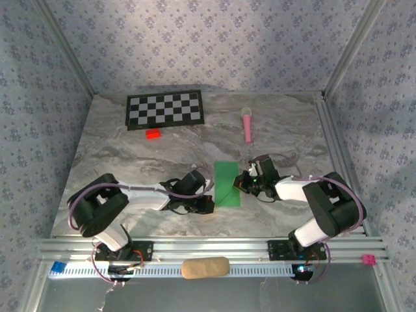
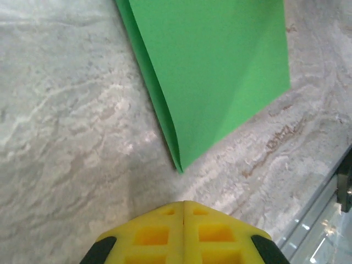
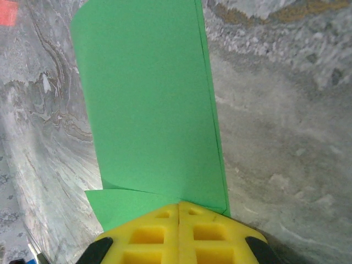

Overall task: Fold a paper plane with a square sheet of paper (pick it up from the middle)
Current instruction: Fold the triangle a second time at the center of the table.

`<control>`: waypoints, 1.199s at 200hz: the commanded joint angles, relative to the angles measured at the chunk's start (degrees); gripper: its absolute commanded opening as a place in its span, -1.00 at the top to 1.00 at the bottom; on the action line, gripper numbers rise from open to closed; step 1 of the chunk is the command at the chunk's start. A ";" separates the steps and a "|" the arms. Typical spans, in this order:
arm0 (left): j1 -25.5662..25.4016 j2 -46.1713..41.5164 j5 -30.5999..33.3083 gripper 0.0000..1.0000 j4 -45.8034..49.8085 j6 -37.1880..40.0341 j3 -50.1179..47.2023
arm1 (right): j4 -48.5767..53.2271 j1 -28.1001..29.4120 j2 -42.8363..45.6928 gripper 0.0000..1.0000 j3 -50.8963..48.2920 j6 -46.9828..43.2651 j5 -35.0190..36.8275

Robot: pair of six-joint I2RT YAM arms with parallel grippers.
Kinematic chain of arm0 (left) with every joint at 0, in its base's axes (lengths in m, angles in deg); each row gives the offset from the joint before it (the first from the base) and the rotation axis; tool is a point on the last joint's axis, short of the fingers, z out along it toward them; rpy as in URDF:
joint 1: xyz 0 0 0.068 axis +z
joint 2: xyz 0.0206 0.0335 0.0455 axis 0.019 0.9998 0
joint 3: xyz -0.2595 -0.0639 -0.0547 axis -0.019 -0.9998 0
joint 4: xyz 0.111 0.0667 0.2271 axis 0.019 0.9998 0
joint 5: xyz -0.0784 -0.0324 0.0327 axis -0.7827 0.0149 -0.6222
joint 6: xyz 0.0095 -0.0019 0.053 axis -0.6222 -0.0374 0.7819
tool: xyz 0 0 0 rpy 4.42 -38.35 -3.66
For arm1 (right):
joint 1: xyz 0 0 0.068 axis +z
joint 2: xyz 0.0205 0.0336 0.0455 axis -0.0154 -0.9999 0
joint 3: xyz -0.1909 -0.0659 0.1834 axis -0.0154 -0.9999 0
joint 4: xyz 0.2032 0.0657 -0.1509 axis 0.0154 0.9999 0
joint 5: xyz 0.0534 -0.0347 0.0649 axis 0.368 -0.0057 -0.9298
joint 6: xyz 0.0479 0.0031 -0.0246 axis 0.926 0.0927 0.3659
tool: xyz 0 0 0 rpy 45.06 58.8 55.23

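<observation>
Creasing judged in hand: square sheet of paper (image 1: 227, 182), folded double, lies flat at mid-surface (image 1: 130, 162). Right tool (image 3: 179, 208) closed, empty, tip at its edge; left tool (image 2: 183, 206) closed, empty, just clear. Press along fold, edges aligned.

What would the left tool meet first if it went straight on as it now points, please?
Probably the pointed corner of the folded green paper, just ahead of the shut left tool across a strip of bare table; its height is unclear.
</observation>
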 commanded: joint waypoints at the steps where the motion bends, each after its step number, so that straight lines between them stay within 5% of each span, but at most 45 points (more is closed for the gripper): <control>1: 1.39 -5.10 -1.04 0.95 0.61 0.72 0.98 | 4.96 -0.21 -2.07 1.00 -0.03 -2.25 2.60; 44: 6.49 -2.34 -2.49 0.91 3.24 4.20 7.53 | 5.35 0.01 -0.28 1.00 2.00 -3.27 1.24; 115: 7.74 13.08 -2.55 0.96 11.70 9.32 22.29 | 10.22 0.08 6.21 0.86 3.36 -4.11 2.68; 195: 8.15 13.98 -1.07 0.96 12.48 10.31 20.96 | 24.26 3.20 20.36 0.61 -0.31 1.16 9.46; 240: 8.24 12.51 -0.04 0.94 11.81 10.40 19.71 | 26.24 5.60 20.69 0.49 -1.04 2.68 9.03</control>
